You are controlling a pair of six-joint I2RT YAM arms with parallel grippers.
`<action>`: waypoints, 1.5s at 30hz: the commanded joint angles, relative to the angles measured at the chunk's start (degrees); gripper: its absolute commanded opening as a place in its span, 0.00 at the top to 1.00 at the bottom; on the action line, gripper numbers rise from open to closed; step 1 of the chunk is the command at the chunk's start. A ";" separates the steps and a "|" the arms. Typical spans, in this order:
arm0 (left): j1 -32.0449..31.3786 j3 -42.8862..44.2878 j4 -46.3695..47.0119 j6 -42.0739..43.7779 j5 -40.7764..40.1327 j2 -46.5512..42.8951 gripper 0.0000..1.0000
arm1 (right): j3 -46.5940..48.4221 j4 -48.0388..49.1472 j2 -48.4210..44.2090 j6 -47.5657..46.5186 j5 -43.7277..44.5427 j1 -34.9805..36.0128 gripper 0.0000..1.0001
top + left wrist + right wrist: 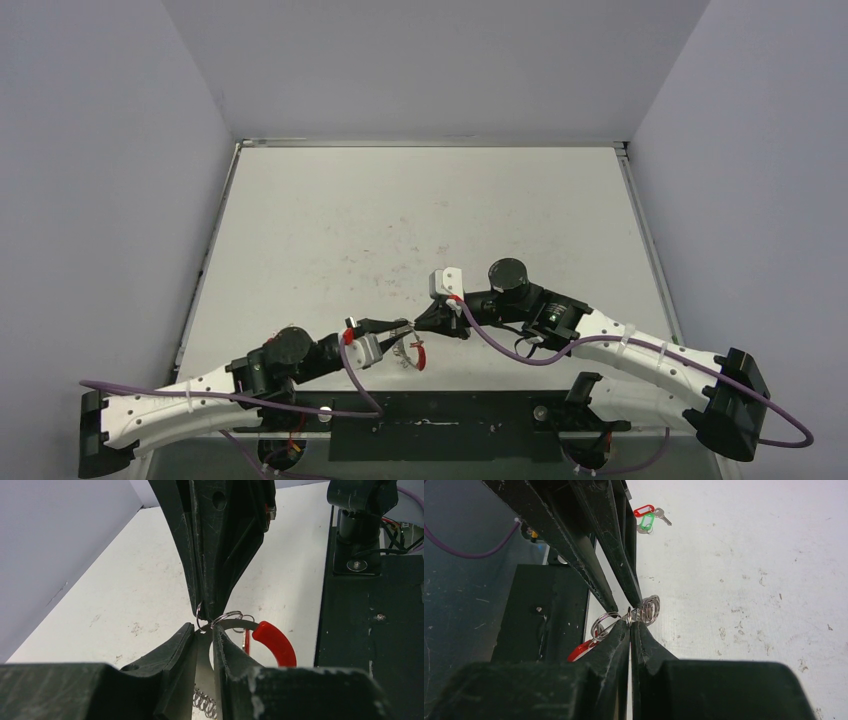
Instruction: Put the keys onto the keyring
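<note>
Scuffed white table, thin wire keyring

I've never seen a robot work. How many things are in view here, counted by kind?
Keys: 2 (red-tagged key, green-tagged key)
Key ring: 1
Grippers: 2 (left gripper, right gripper)
Total: 5

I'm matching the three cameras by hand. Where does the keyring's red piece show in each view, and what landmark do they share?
Top external: the red piece sits low and central, just below where the two arms meet.
Left wrist: it is a red arc, low and right of centre.
Right wrist: it is low and left of centre, with only a sliver showing.
Shared landmark: the black base plate.
</note>
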 commanded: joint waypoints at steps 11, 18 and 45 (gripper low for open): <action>0.21 2.68 1.25 0.07 -2.06 -2.43 0.82 | 0.53 4.80 -0.36 -0.46 -2.11 0.48 1.00; 0.21 1.95 1.74 0.00 -2.48 -3.85 0.84 | 0.01 5.35 -0.56 -0.96 -1.58 0.48 1.00; 0.21 3.62 6.03 -0.04 -1.17 5.24 0.85 | 0.16 5.14 -0.36 -0.56 -2.25 0.50 1.00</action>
